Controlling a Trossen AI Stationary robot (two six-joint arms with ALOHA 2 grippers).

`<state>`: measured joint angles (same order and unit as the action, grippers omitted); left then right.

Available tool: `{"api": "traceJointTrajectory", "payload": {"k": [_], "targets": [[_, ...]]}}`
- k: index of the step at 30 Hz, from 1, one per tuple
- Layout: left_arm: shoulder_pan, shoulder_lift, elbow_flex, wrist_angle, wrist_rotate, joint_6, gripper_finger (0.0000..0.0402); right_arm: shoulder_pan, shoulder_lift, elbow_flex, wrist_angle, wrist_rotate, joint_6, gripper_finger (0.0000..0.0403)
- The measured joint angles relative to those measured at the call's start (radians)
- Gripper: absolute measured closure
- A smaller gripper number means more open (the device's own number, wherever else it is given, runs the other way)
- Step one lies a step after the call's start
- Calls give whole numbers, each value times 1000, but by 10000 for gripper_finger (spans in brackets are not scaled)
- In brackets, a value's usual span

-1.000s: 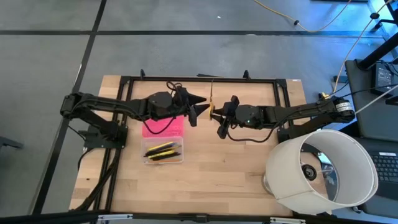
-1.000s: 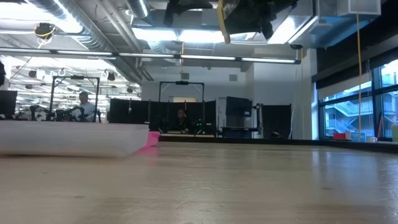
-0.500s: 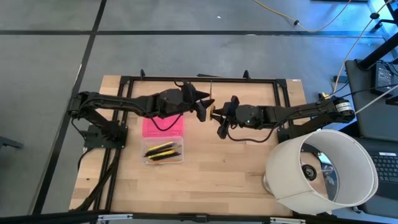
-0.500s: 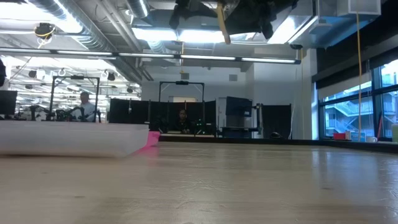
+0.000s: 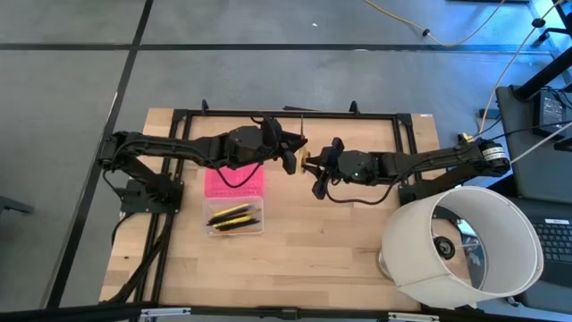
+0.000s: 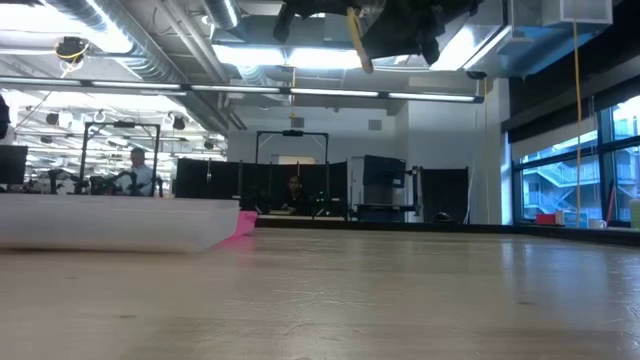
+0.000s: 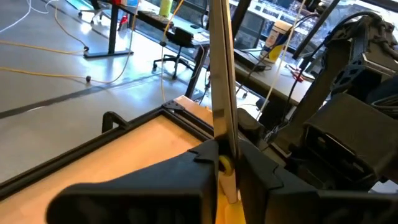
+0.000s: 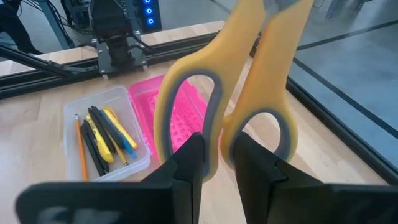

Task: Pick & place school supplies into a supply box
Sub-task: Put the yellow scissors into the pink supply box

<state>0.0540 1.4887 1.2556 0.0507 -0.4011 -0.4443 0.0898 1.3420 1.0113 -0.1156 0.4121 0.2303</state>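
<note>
The scissors (image 5: 305, 154) are hanging above the desk (image 5: 304, 241), both claws grasping them: left claw (image 5: 294, 154) clenching the blades, right claw (image 5: 315, 168) the handles (box (image 5: 234, 217) nearer the left arm).

Scissors (image 7: 222, 93) blade tips cut off by edge (left wrist view); handles partly hidden.

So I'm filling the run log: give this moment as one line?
phase: handover above table | left end effector: shut on scissors blades | right end effector: shut on scissors handles | supply box: open, pens inside
</note>
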Motion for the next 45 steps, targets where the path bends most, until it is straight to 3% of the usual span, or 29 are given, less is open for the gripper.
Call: {"api": "traceJointTrajectory", "payload": {"k": [10,22,30,38,45], "targets": [[0,1,0,2,-3,8,379,-1,0,0,-2,-7,-5,309],[0,2,0,2,-7,13,379,-15,0,0,0,-52,-52,173],[0,-3,-1,-10,3,18,379,-16,-1,0,-23,-59,-52,171],[1,-98,-2,-204,-40,52,381,-14,-42,0,-84,-102,-54,178],[-23,-171,-1,-581,114,-67,383,-17,-85,0,-167,-123,-51,178]]}}
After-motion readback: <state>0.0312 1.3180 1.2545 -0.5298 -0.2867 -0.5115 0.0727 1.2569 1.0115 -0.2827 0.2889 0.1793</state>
